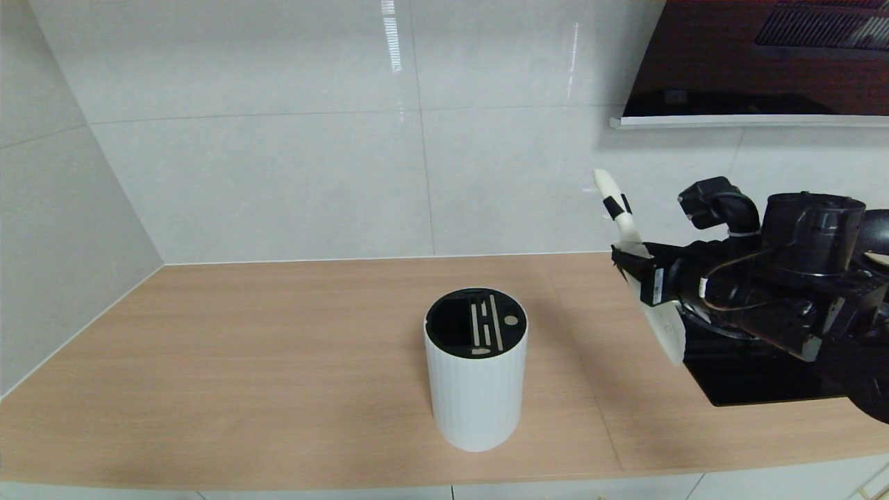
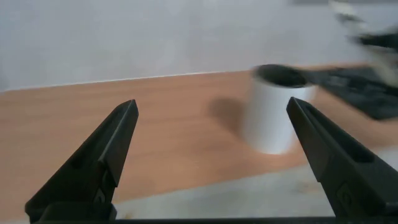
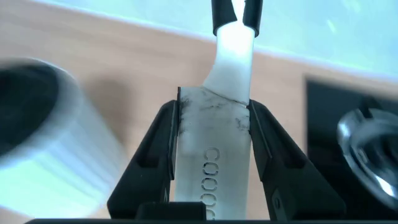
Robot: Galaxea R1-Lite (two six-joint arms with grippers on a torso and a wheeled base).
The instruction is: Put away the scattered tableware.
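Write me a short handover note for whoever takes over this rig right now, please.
Left gripper: open, empty, facing the white utensil holder across the counter.
Right gripper: shut on the white knife, held in the air right of the holder, beside the black hob.
Done: knife is in hand.
Left: drop it into the holder.

This is a home kitchen. Large glossy pale-grey wall tiles (image 1: 278,173) back a light wood-grain bench (image 1: 243,361), and a flat black glass cooktop (image 1: 750,382) is set into the bench at its right end. A dark slanted extractor hood (image 1: 729,62) hangs above the cooktop. A white ribbed cylindrical utensil holder with a black slotted top (image 1: 476,389) stands on the bench.
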